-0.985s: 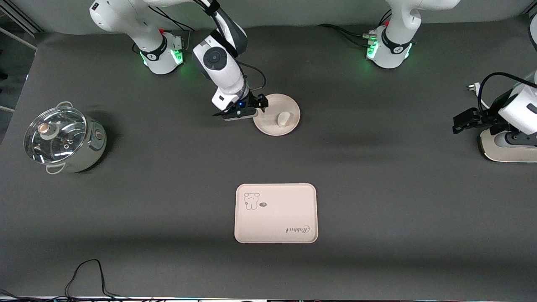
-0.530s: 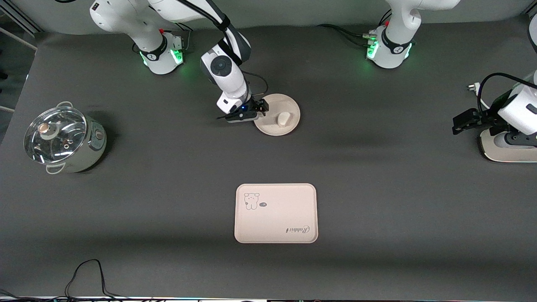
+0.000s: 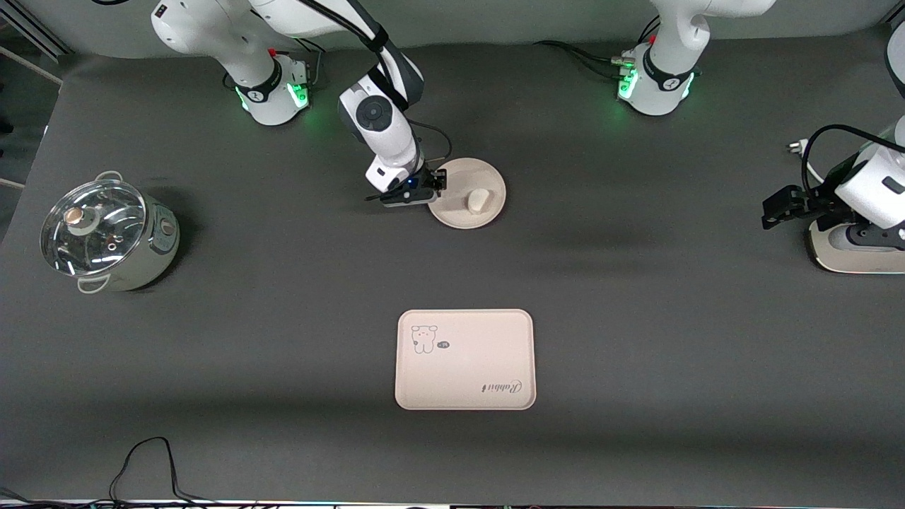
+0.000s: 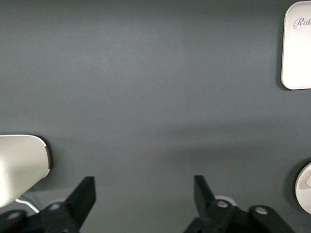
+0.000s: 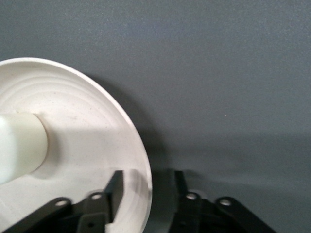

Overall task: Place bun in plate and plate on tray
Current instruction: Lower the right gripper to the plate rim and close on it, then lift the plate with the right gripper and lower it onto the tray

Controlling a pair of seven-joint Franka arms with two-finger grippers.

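Observation:
The round cream plate (image 3: 489,178) lies on the table near the right arm's base, with the white bun (image 3: 476,201) on it. My right gripper (image 3: 440,181) is low at the plate's rim on the right arm's side. In the right wrist view its open fingers (image 5: 115,187) straddle the plate's rim (image 5: 143,160), one inside the plate and one outside, with gaps on both sides; the bun (image 5: 19,145) lies farther in. The tray (image 3: 464,367) lies nearer the front camera, with nothing on it. My left gripper (image 3: 771,208) waits open and empty at the left arm's end.
A steel pot with a glass lid (image 3: 106,233) stands at the right arm's end. A white device (image 3: 855,258) lies under the left wrist and shows in the left wrist view (image 4: 19,165), as does a tray corner (image 4: 297,48). A black cable (image 3: 145,459) lies at the front edge.
My right arm has drawn in and its gripper has come down onto the plate's rim. Plate, bun and tray have not moved. The left arm has barely shifted.

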